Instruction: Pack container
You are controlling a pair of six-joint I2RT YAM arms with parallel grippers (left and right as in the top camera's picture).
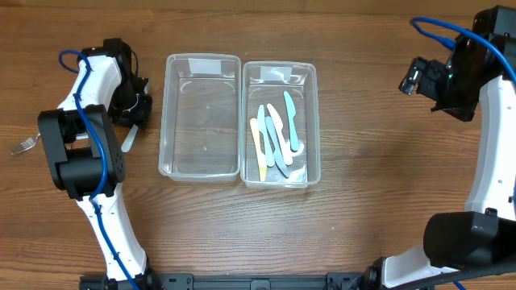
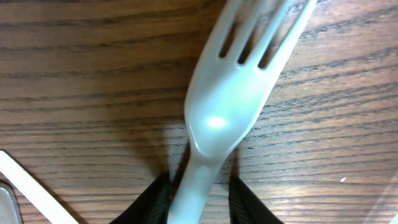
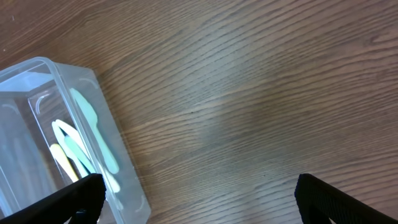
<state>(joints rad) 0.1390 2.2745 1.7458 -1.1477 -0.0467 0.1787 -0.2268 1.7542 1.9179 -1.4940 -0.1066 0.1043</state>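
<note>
Two clear plastic containers stand side by side mid-table. The left container (image 1: 201, 165) is empty. The right container (image 1: 313, 121) holds several pastel plastic utensils (image 1: 278, 133); its corner and utensils also show in the right wrist view (image 3: 118, 168). My left gripper (image 1: 133, 109) is at the far left of the table. In the left wrist view it (image 2: 199, 186) is closing on the handle of a pale plastic fork (image 2: 233, 93), tines pointing away, just above the wood. My right gripper (image 1: 419, 76) (image 3: 199, 199) is wide open and empty, above bare table right of the containers.
A white utensil (image 1: 129, 138) lies just beside my left gripper; it also shows in the left wrist view (image 2: 34, 193). A clear fork (image 1: 24, 145) lies at the table's far left edge. Bare wood lies between the containers and the right arm.
</note>
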